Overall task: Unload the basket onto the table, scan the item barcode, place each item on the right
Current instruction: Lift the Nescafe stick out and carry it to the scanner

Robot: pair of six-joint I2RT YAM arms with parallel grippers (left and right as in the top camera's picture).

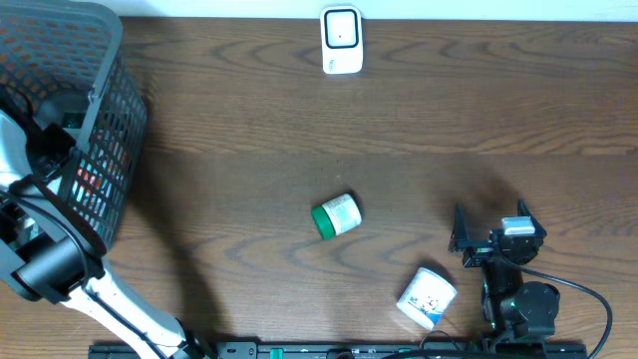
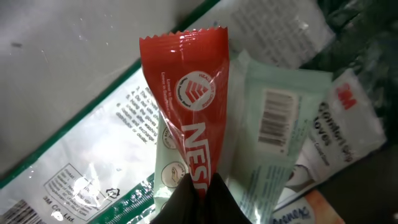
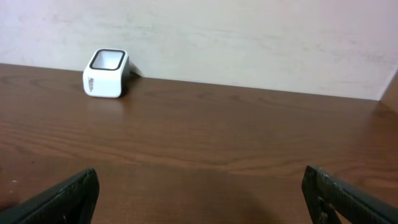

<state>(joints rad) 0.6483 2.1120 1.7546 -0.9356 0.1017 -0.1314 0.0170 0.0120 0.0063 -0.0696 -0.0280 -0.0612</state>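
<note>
Left wrist view shows the left tool [image 2: 191, 198] closed tight on the near end of a red sachet [image 2: 189, 106]. Its dark fingers [image 2: 214, 202] meet over the wrapper's lower edge, so the sachet stands out ahead of the tool with its serrated far end at the top of the picture. Just right of the grip, and partly under the sachet, lies a pale green packet [image 2: 280, 137] with its barcode turned toward the camera. Beyond that, further to the tool's right, is a white 3M package [image 2: 348, 118]. To the tool's left lies a clear bag with a green stripe [image 2: 87, 174], printed with small text. From overhead, the left arm reaches down into a grey plastic basket [image 1: 105, 110] at the edge of the tabletop [image 1: 249, 130]; the tool and the sachet are hidden inside the basket in that view. The right tool [image 3: 199, 180] is held well above bare wood with its jaws spread wide and nothing between them. A white scanner [image 3: 106, 73] stands well ahead of it and off to its left, close to the wall and well apart from the basket. A green-lidded jar [image 1: 336, 214] lies on its side well to the left of the right tool, and a white tub [image 1: 427, 297] sits near it, behind and to its left.
</note>
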